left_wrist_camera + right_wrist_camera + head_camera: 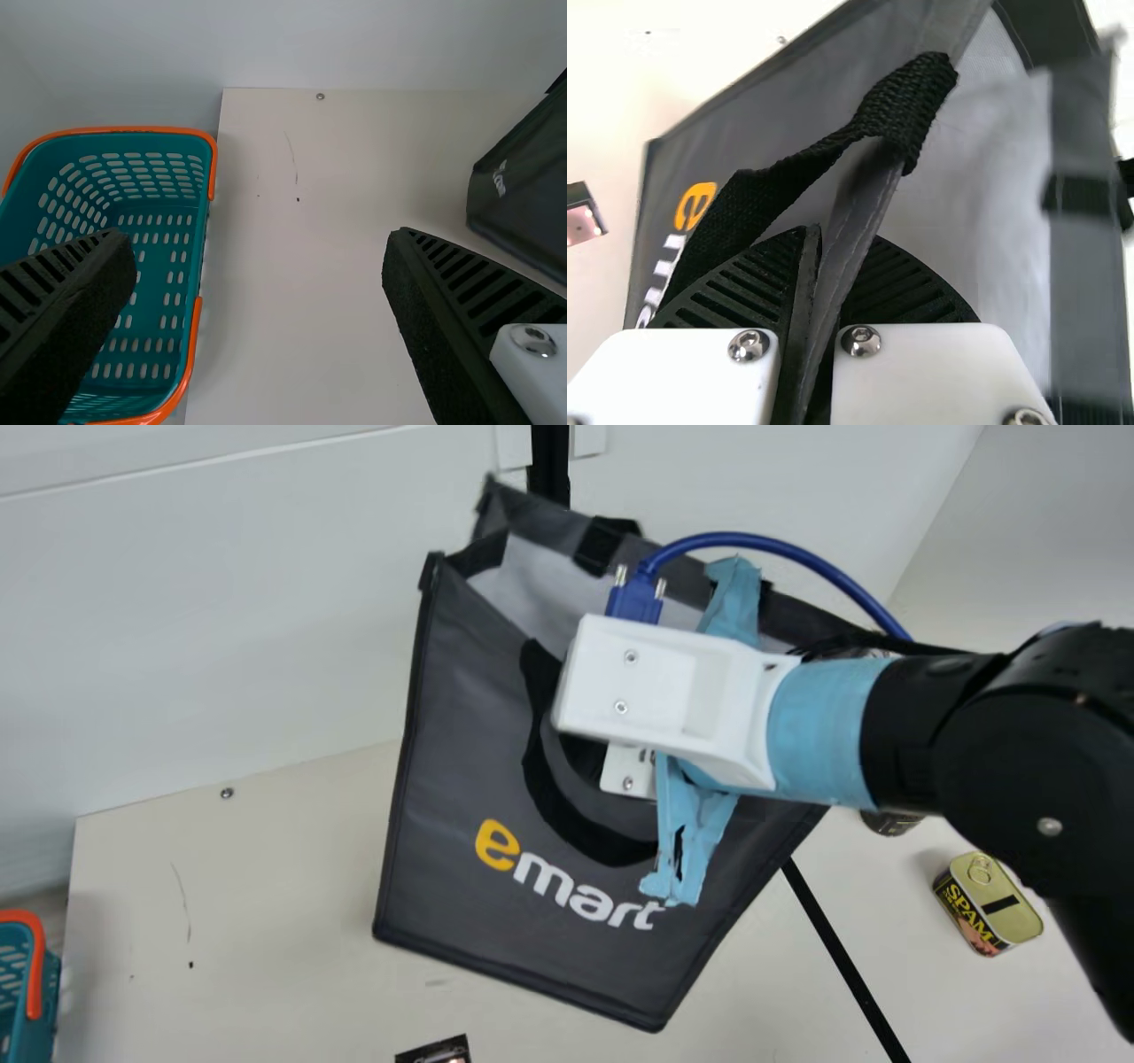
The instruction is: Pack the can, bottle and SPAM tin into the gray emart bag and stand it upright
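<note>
gray emart bag (456, 779) clamped by right jaws, spam tin (988, 904) outside, left jaws apart, teal basket (115, 131)

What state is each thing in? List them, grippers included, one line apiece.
Bag: tilted, mouth open.
Tin: lid up, sealed.
Dark can or bottle: mostly hidden, cannot tell.
Basket: upright, orange handles folded down.
Left gripper: open, holding nothing.
Right gripper: closed on the bag's top edge.
</note>
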You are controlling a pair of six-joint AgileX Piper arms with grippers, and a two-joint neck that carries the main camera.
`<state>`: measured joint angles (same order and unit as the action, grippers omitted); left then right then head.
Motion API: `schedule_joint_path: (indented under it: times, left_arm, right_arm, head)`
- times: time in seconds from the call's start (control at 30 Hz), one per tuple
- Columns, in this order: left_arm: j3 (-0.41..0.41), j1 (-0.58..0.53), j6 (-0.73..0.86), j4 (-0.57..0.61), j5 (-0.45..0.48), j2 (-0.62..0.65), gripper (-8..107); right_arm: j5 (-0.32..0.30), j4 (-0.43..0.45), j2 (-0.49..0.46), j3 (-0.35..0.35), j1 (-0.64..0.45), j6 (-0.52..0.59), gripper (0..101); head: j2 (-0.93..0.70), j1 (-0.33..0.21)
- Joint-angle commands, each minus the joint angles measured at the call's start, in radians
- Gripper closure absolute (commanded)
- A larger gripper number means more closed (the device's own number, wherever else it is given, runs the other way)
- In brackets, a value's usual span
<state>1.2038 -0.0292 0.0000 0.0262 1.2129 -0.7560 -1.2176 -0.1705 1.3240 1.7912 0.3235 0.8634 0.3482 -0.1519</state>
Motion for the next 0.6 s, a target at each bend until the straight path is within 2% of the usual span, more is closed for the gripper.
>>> schedule_joint_path:
  times: [0.0, 0.57]
  left_arm:
    - [0.000, 0.000, 0.000, 0.000, 0.000, 0.000, 9]
    - [0.000, 0.000, 0.000, 0.000, 0.000, 0.000, 9]
  right_arm:
    - [-0.002, 0.002, -0.002, -0.012, 0.011, -0.007, 101]
    - [-0.002, 0.031, -0.035, -0.091, 0.107, -0.067, 101]
  head:
    - [0.001, -0.023]
    - [0.001, -0.023]
